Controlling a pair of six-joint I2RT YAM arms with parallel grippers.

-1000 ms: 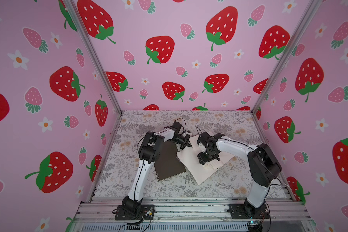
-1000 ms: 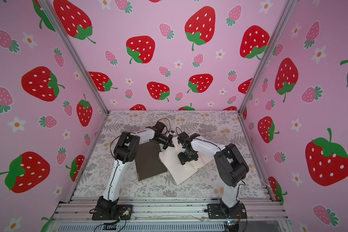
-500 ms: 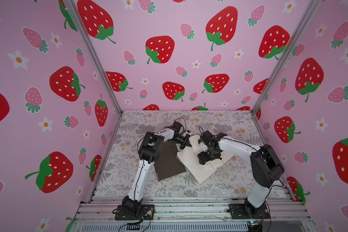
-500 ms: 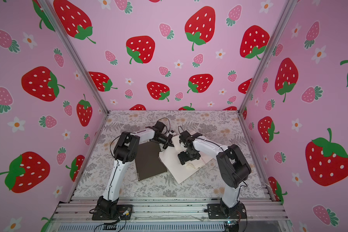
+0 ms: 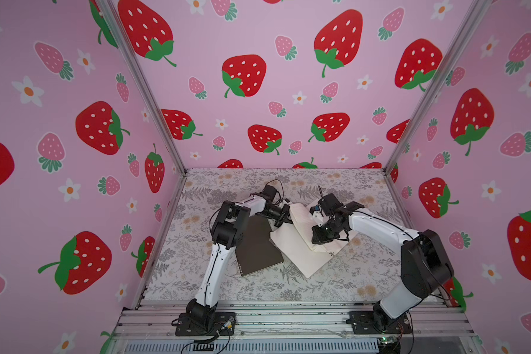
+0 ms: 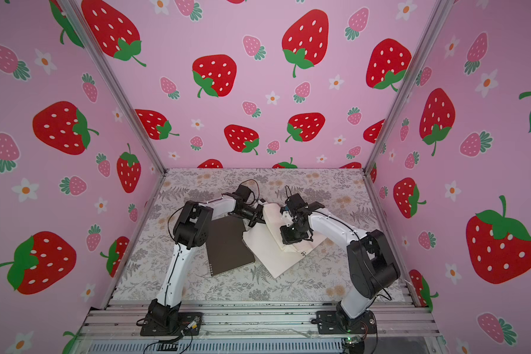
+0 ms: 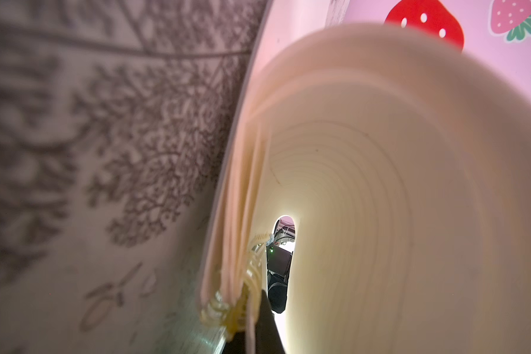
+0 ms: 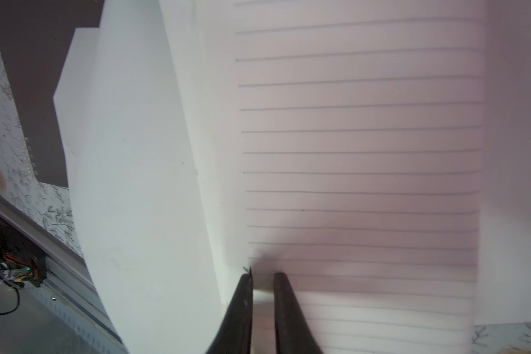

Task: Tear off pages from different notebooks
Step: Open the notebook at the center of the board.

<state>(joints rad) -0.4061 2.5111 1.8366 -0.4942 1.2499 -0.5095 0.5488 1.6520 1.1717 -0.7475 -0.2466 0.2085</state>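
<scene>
The dark brown-grey notebook (image 5: 258, 246) (image 6: 229, 245) lies closed beside my left arm. The cream notebook (image 5: 302, 257) (image 6: 276, 257) lies open to its right, partly over it. A bundle of its lined pages (image 5: 301, 219) (image 7: 380, 184) arches up in a curl between my grippers. My left gripper (image 5: 284, 216) (image 7: 252, 331) is shut on the pages next to the spiral binding (image 7: 246, 291). My right gripper (image 5: 318, 240) (image 8: 262, 285) is closing over the face of a lined page (image 8: 362, 141), its two black fingertips (image 8: 246, 294) almost touching.
The floral table cover (image 5: 227, 190) runs to pink strawberry walls at the back and both sides. An aluminium rail (image 5: 288, 315) with both arm bases lines the front edge. Cables hang near the right base (image 8: 10, 269).
My right gripper's jaws have almost closed from wide open over the page, and that arm has shifted slightly to the right. The left arm holds still.
</scene>
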